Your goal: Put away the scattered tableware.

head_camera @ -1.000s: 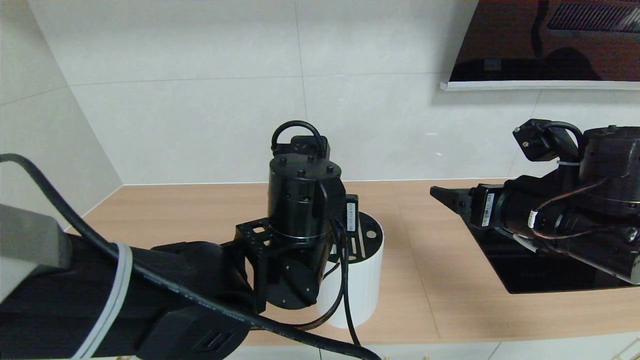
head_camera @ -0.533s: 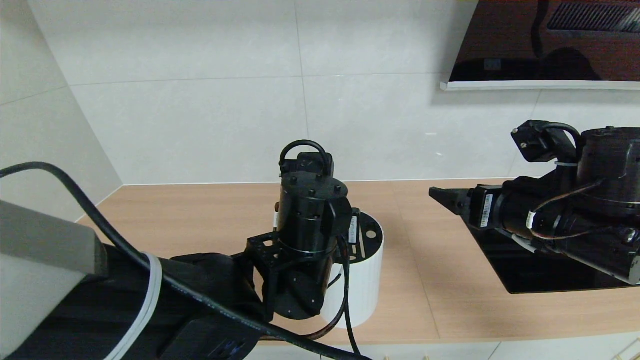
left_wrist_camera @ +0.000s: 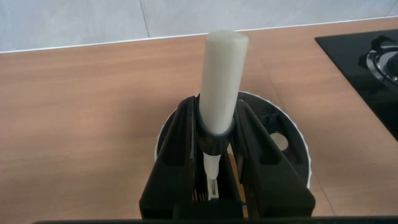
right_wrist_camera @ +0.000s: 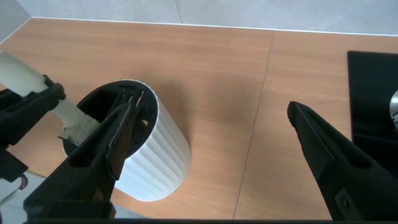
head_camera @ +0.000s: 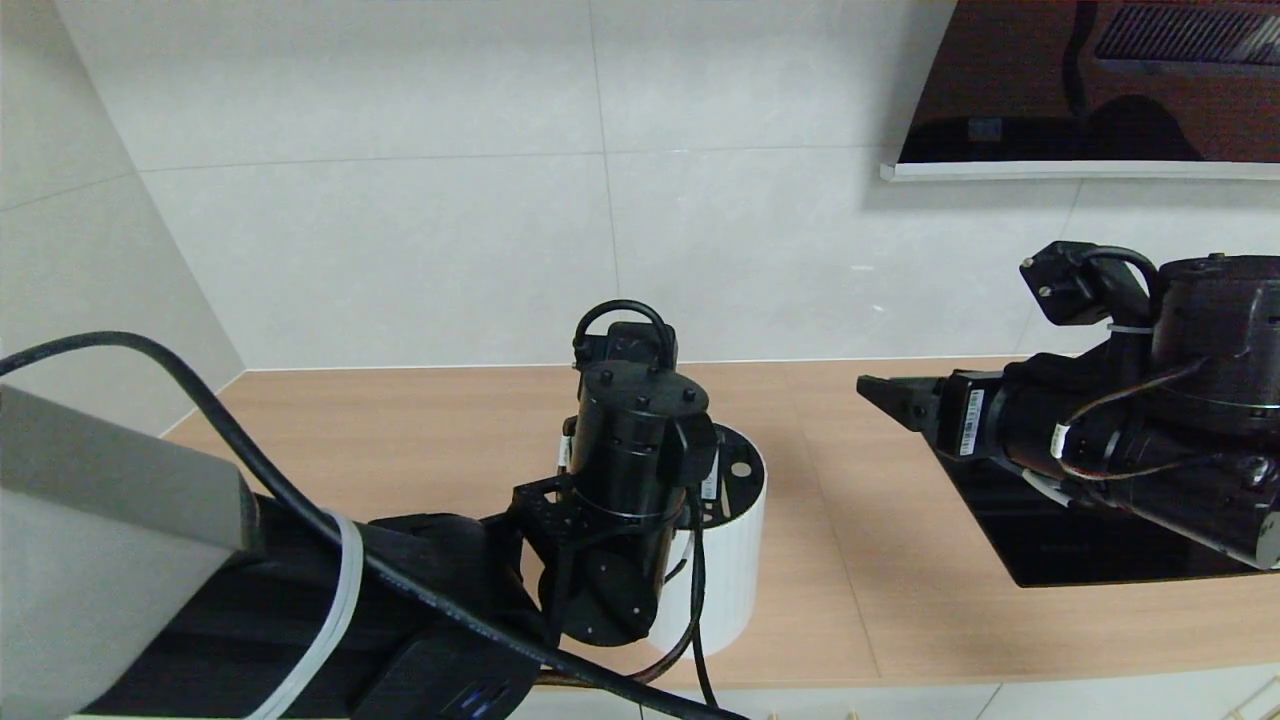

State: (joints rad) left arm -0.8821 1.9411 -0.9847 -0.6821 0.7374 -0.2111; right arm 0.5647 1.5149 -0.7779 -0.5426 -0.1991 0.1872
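A white ribbed utensil holder [head_camera: 725, 560] with a black slotted lid [left_wrist_camera: 277, 121] stands on the wooden counter [head_camera: 400, 430]. My left gripper [left_wrist_camera: 214, 115] is directly above it, shut on a utensil with a cream handle [left_wrist_camera: 221, 81]. The handle sticks up and the working end points down below the fingers, into the holder. In the right wrist view the cream handle [right_wrist_camera: 18, 74] shows beside the holder [right_wrist_camera: 155, 162]. My right gripper [right_wrist_camera: 210, 107] stands open with nothing in it, right of the holder, with its tip [head_camera: 885, 392] over bare wood, left of the cooktop.
A black cooktop [head_camera: 1080, 550] is set into the counter at the right, under a dark range hood [head_camera: 1100, 90]. Tiled wall runs behind the counter. Bare wood lies left of and behind the holder.
My left arm has moved right and down over the holder with the utensil in its grip. The right arm has barely moved.
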